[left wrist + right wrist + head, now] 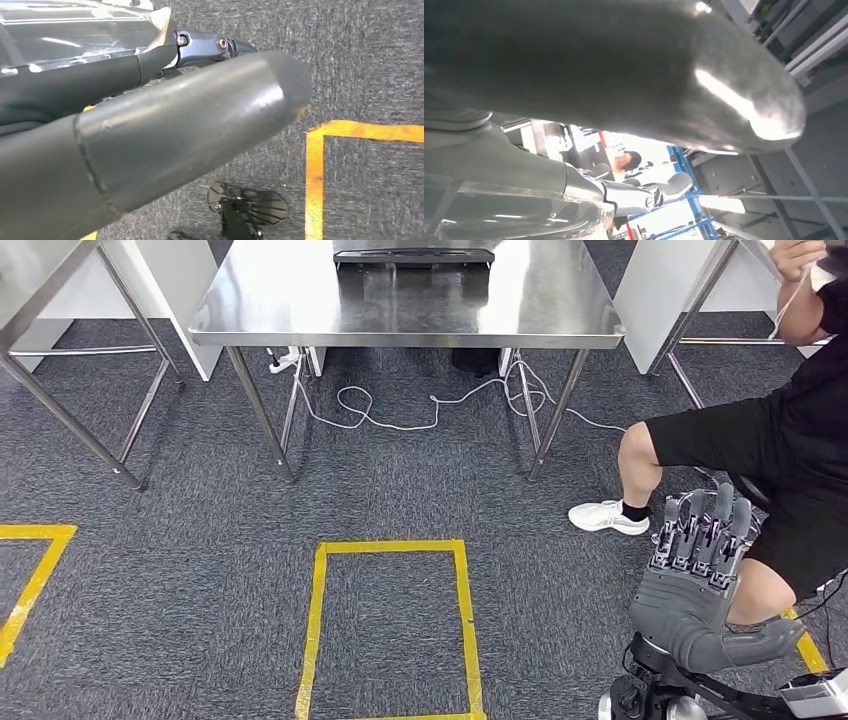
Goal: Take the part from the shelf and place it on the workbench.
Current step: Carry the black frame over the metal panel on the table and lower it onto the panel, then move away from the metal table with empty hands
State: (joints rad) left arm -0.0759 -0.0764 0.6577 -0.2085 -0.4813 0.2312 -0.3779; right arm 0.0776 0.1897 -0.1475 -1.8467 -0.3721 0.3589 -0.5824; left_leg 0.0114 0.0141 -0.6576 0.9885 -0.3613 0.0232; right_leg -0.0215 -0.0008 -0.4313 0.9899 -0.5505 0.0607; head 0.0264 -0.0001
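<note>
The steel workbench (300, 300) stands ahead across the grey carpet. A dark flat object (413, 257) lies at its far side; I cannot tell whether it is the part. My right hand (700, 570) is raised at the lower right, fingers straight and upright, thumb out to the side, nothing in it. The right wrist view has its thick grey thumb (624, 65) against a ceiling and a distant room. In the left wrist view my left hand (175, 130) hangs over the carpet, thumb and dark fingers stretched out, holding nothing.
A person in black clothes with a white shoe (608, 517) sits close beside my right hand. Yellow tape (390, 548) marks a rectangle on the floor before the workbench. White cables (400, 410) lie under it. Another steel table (60, 380) stands at the left.
</note>
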